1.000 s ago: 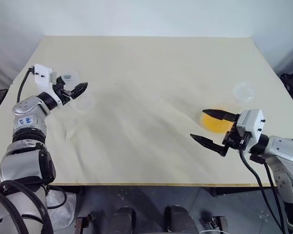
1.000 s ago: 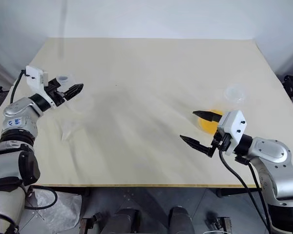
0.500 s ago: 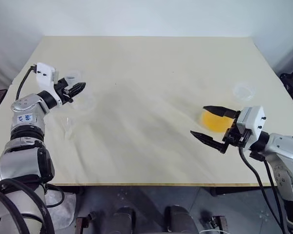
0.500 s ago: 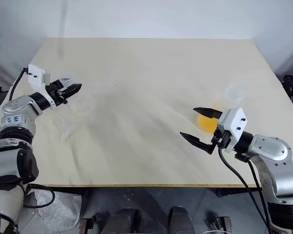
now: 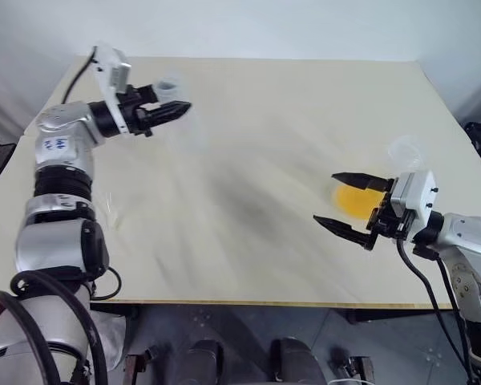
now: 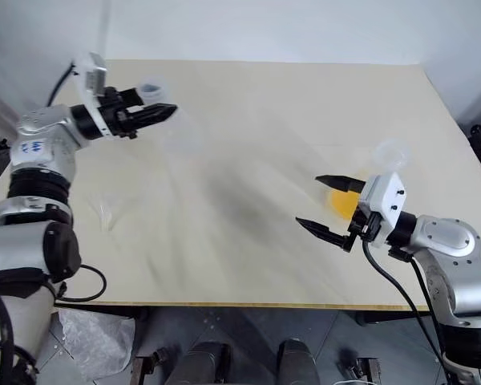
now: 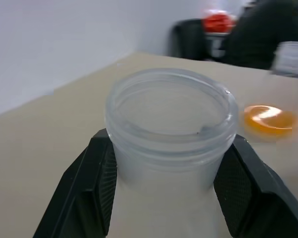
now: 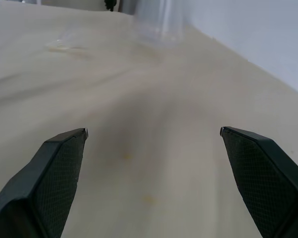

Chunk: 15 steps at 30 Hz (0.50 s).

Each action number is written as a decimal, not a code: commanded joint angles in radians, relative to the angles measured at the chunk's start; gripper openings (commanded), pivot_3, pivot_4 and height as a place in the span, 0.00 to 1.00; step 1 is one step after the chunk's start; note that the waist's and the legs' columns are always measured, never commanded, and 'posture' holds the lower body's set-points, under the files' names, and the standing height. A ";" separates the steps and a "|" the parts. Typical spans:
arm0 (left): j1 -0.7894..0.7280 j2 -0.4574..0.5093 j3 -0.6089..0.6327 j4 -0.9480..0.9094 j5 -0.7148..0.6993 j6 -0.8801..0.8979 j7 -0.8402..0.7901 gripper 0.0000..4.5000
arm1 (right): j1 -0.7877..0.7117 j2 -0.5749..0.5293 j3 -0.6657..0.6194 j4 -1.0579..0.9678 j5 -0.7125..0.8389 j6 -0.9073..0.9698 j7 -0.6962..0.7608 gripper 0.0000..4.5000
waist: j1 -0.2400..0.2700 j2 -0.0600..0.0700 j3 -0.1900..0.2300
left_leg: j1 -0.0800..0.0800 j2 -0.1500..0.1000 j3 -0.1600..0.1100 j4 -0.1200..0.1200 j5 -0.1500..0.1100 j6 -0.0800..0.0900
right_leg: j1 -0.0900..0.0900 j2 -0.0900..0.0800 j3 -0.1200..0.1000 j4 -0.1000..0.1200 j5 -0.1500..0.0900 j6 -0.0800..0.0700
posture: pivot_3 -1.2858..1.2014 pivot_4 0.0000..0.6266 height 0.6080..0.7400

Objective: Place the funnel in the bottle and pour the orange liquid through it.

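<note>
The left hand (image 7: 164,198) grips the bottle (image 7: 171,134) by its neck above the bench (image 5: 264,120); the right hand (image 5: 349,204), spread wide, waits beside the orange liquid (image 5: 354,200).

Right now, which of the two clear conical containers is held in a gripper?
The empty bottle, clamped at its neck by the left gripper. The other flask, holding orange liquid, stands beside the open right gripper.

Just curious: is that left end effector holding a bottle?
Yes: in the left wrist view, its two black fingers clamp the neck of the clear bottle.
</note>
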 commanded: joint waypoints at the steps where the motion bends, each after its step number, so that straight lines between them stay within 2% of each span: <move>1: 0.067 -0.073 -0.052 -0.220 -0.061 0.101 -0.037 0.52 | 0.025 -0.014 -0.038 -0.043 0.024 -0.009 0.004 1.00 | -0.002 0.000 0.000 | 0.000 0.000 0.000 0.000 0.000 0.000 | 0.000 0.000 0.000 0.000 0.000 0.000 | 0.52 0.24 1.00; 3: 0.136 -0.142 -0.098 -0.371 -0.091 0.172 -0.024 0.52 | 0.054 -0.016 -0.054 -0.064 0.041 0.001 0.005 1.00 | 0.001 0.000 0.000 | 0.000 0.000 0.000 0.000 0.000 0.000 | 0.000 0.000 0.000 0.000 0.000 0.000 | 0.52 0.24 1.00; 7: 0.229 -0.200 -0.156 -0.536 -0.102 0.225 0.001 0.52 | 0.083 -0.013 -0.065 -0.079 0.048 0.003 -0.008 1.00 | -0.001 0.000 0.000 | -0.002 0.001 0.000 0.004 0.000 0.000 | 0.000 0.000 0.001 0.000 0.000 0.000 | 0.52 0.24 1.00; 15: 0.323 -0.253 -0.242 -0.579 -0.062 0.187 0.053 0.52 | 0.159 -0.017 -0.105 -0.112 0.052 0.001 -0.021 1.00 | 0.006 0.000 0.000 | -0.004 0.001 0.001 0.007 0.000 0.000 | 0.000 0.001 0.002 -0.001 0.000 0.000 | 0.52 0.24 1.00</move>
